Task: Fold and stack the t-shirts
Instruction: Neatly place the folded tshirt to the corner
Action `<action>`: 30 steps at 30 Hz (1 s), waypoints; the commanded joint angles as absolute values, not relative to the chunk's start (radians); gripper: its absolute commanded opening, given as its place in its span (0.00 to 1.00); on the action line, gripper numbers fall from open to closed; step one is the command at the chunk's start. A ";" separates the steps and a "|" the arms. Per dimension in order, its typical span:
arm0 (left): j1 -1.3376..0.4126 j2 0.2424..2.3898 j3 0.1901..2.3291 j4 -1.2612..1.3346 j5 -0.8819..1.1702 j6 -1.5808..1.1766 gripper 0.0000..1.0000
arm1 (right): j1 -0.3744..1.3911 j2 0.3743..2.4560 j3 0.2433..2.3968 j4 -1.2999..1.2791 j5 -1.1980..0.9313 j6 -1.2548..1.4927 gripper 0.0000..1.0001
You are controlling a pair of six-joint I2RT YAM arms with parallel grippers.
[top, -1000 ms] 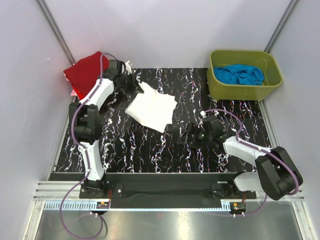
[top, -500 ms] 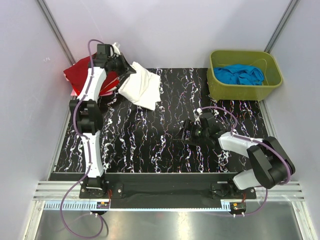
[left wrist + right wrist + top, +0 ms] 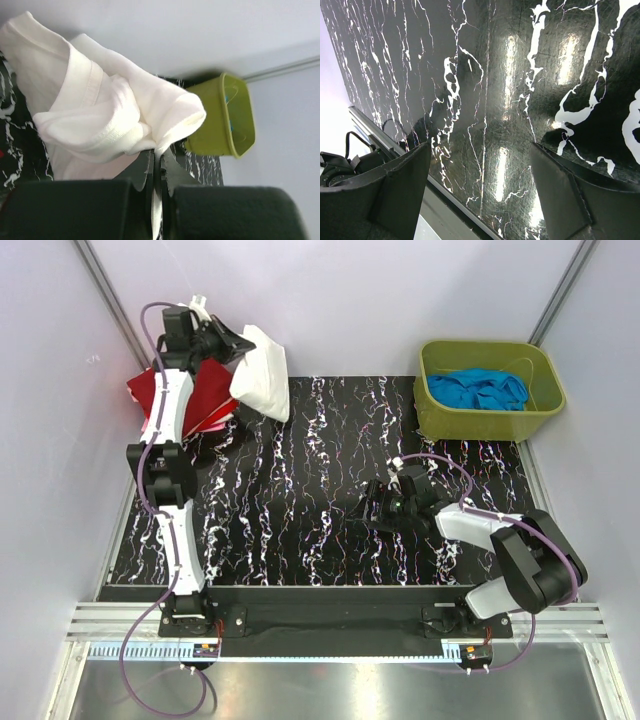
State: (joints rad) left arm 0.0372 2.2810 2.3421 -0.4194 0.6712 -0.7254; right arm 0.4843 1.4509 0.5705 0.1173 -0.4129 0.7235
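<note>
Two arms with white links (image 3: 176, 408), black joints (image 3: 160, 475), purple cables (image 3: 122, 668), black claw fingers (image 3: 395, 185), black base rail (image 3: 330, 618)

Black marbled table (image 3: 300, 502) carries a green bin (image 3: 470, 426) and folded red t-shirt (image 3: 141, 391).

A glossy black surface (image 3: 330, 470) veined with white is lying across the middle of the top view, and in the right wrist view its sheen is catching bright reflections. At two o'clock an olive-green bin (image 3: 470, 426) is sitting upright on the surface's far right corner, holding a crumpled blue cloth (image 3: 485, 388). Pale walls (image 3: 350, 300) are closing in the scene at nine, twelve and three o'clock, a grey metal strut (image 3: 108, 295) is slanting up at eleven with another strut (image 3: 560, 280) at one, and a silver rail (image 3: 110, 625) is running along the edge at six o'clock.
</note>
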 commanded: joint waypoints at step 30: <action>0.215 2.054 2.213 -0.052 0.419 -0.930 0.00 | 0.485 1.459 0.612 0.163 -0.433 0.721 0.86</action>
